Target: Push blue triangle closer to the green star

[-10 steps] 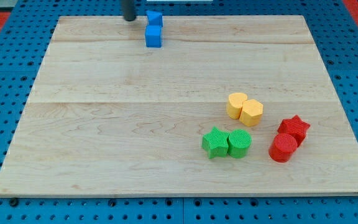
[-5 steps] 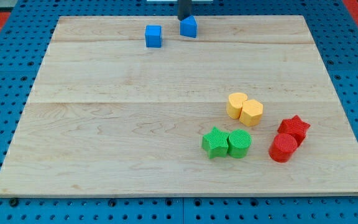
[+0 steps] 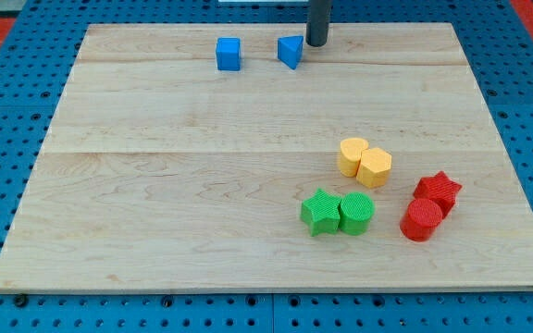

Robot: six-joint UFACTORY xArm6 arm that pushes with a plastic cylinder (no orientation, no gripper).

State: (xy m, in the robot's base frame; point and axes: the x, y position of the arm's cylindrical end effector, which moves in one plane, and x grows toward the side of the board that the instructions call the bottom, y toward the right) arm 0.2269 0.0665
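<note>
The blue triangle (image 3: 291,51) lies near the top edge of the wooden board (image 3: 155,185), right of the blue cube (image 3: 229,54). My tip (image 3: 316,43) stands just to the triangle's right, slightly above it, a small gap apart. The green star (image 3: 319,212) lies in the lower right part of the board, touching the green cylinder (image 3: 356,214) on its right. The star is far below the triangle.
Two yellow blocks (image 3: 365,162) touch each other above the green pair. A red star (image 3: 438,191) and a red cylinder (image 3: 422,220) sit together at the right. Blue pegboard surrounds the board.
My tip has swept from the view's left to the right along the top edge. The blue triangle moved right, away from the blue cube, and a little downward.
</note>
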